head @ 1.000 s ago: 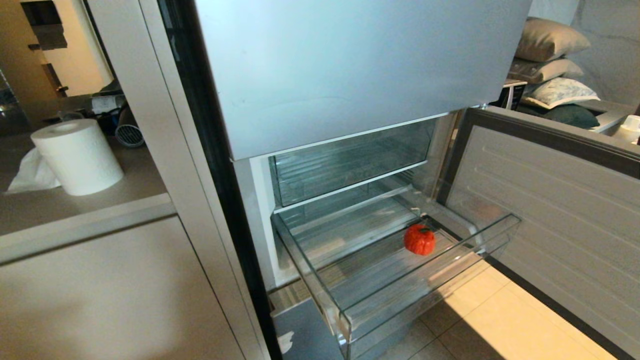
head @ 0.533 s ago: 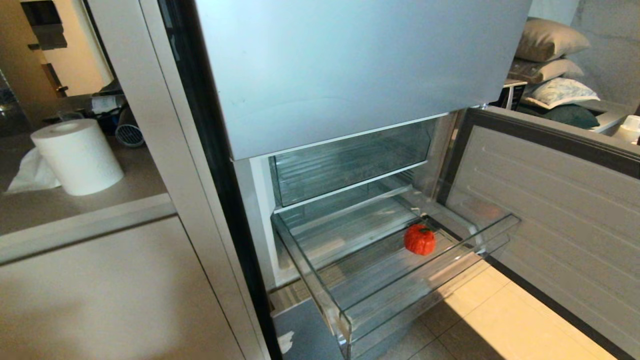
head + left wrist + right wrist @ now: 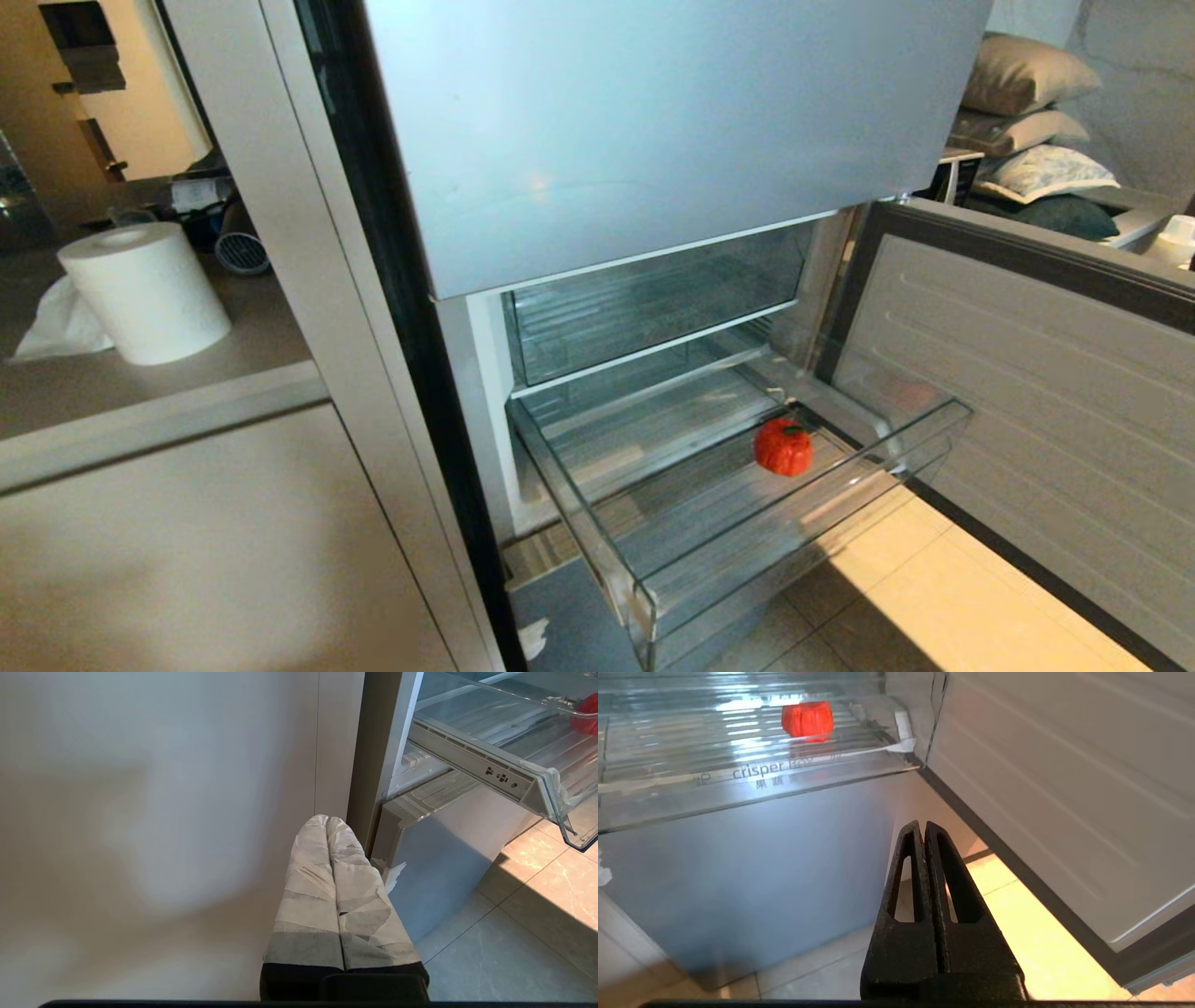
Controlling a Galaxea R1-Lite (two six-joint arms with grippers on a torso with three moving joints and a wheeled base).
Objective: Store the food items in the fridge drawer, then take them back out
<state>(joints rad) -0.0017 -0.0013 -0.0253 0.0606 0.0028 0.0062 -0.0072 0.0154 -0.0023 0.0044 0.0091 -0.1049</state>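
Inside clear ribbed fridge drawer (image 3: 803,537), glossy red lobed pepper (image 3: 783,447); both end effectors clenched, empty

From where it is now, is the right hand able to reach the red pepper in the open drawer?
Probably yes. The fridge drawer is pulled out and open on top, and the red pepper lies alone. The right hand, shut, sits below the drawer front, so it must rise first.

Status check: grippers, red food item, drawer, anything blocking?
Left gripper shut, empty, beside the fridge. Right gripper shut, empty, below the drawer. Red food item sits in open fridge drawer. Nothing blocking.
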